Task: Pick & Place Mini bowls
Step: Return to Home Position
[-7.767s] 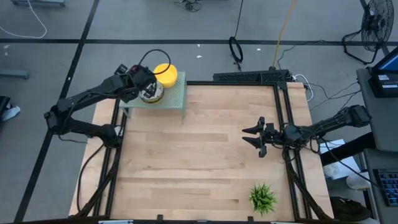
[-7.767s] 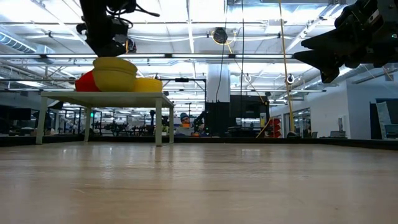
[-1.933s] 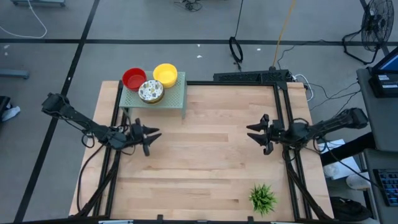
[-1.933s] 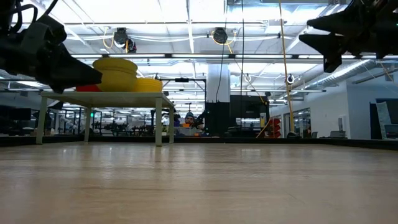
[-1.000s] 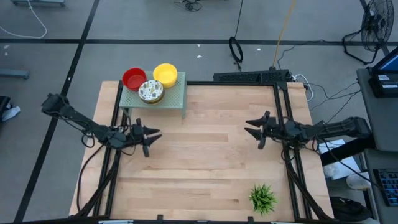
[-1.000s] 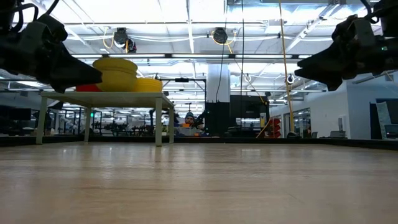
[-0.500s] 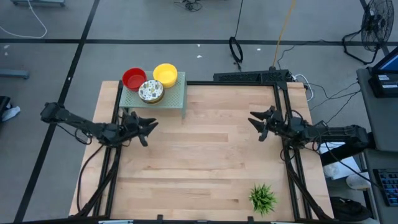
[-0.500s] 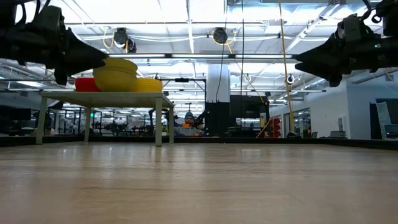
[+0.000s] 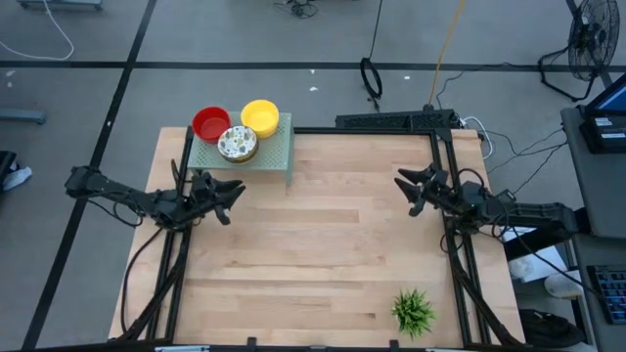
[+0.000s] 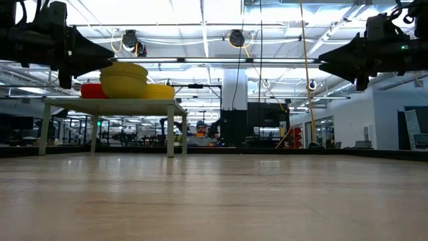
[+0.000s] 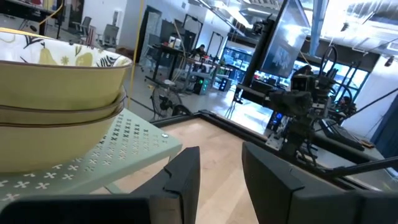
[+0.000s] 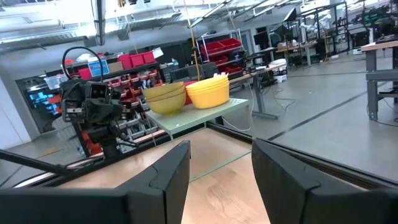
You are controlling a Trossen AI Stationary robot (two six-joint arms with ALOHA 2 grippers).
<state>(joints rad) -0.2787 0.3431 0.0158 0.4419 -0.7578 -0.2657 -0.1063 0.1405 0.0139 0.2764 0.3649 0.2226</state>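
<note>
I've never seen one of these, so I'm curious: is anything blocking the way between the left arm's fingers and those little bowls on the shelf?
Nothing visible does. The left arm's fingers hang open and empty close beside the green shelf, where the bowls sit in stacks. The small plant stands far off.

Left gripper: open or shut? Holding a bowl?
Open, empty. In the left wrist view the left gripper shows its fingers apart, with only bare table between them.
</note>
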